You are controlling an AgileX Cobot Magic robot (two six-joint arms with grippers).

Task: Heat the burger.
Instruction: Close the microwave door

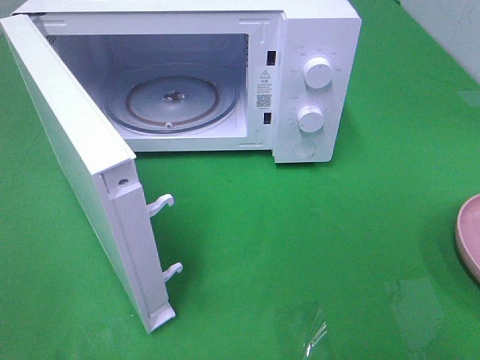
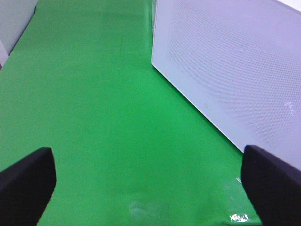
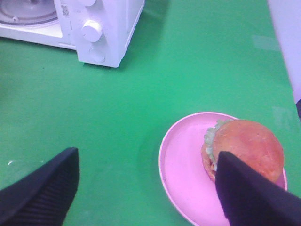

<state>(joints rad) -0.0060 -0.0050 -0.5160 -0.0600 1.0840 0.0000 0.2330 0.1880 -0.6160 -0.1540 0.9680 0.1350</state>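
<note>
- Right gripper (image 3: 146,188): jaws spread wide, nothing between them; it hangs above the green table (image 3: 197,61), with one dark finger (image 3: 249,193) overlapping the near edge of the burger in the wrist view.
- Left gripper (image 2: 148,188): jaws also spread wide and empty, over bare green surface beside the outer face of the microwave door (image 2: 235,70).
- Burger (image 3: 247,148): sits on the pink plate (image 3: 181,155), toward one side of it, lettuce showing under the brown bun. Plate rests on the table, well apart from the microwave.
- Microwave (image 1: 315,30): door (image 1: 75,157) swung fully open, glass turntable (image 1: 172,101) visible inside, cavity holds nothing else. Two knobs on the control panel (image 1: 315,97).
- High camera shows only the plate's rim (image 1: 469,232) at the right edge; burger not visible there, and neither gripper.
</note>
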